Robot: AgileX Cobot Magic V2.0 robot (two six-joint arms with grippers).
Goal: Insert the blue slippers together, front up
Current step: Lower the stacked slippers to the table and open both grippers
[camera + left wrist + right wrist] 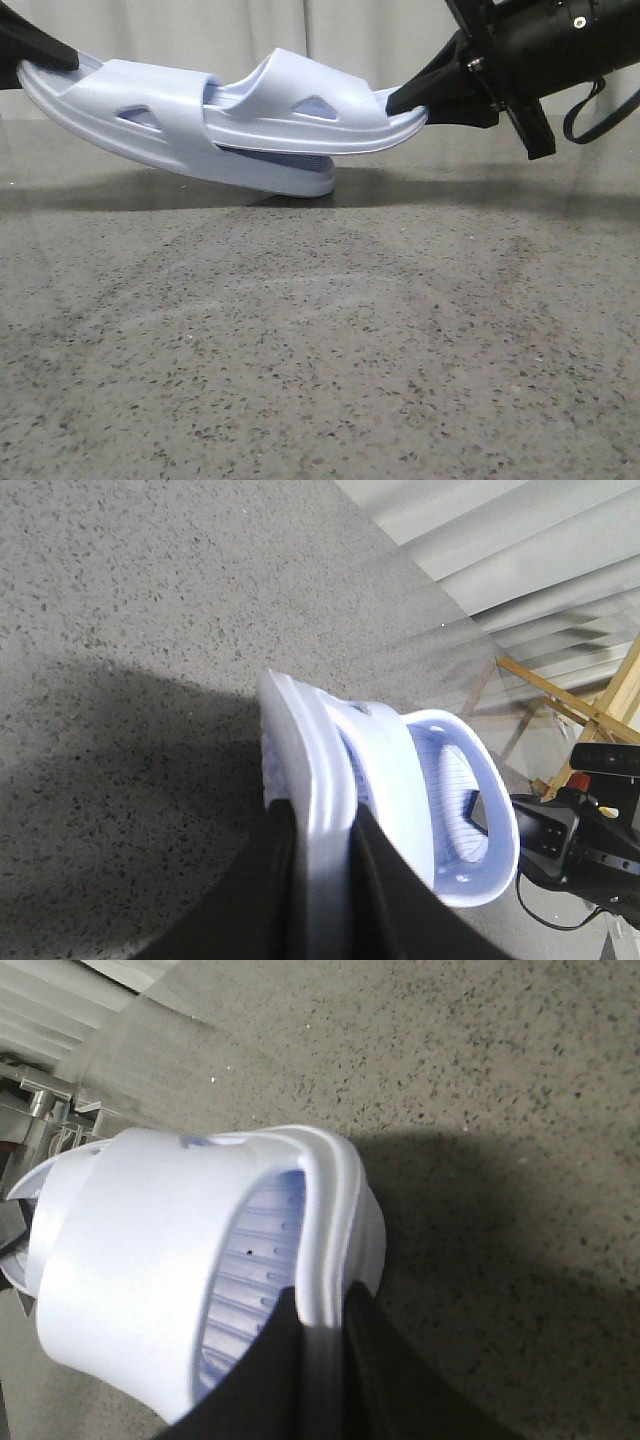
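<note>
Both blue slippers are held in the air above the table, at the back. My left gripper (pixel 40 55) is shut on the front end of the left slipper (pixel 130 110), which tilts down to the right. My right gripper (pixel 410 100) is shut on the front end of the right slipper (pixel 300 110). The right slipper's heel end sits under the left slipper's strap. In the left wrist view the gripper (pixel 325 880) clamps the slipper's sole edge (pixel 320 780). In the right wrist view the gripper (pixel 320 1370) clamps the slipper's rim (pixel 325 1210).
A grey speckled tabletop (pixel 320 350) lies below the slippers. A pale curtain (pixel 250 25) hangs behind. A wooden frame (pixel 590 710) stands beyond the table's far edge in the left wrist view, with the right arm (pixel 580 845) near it.
</note>
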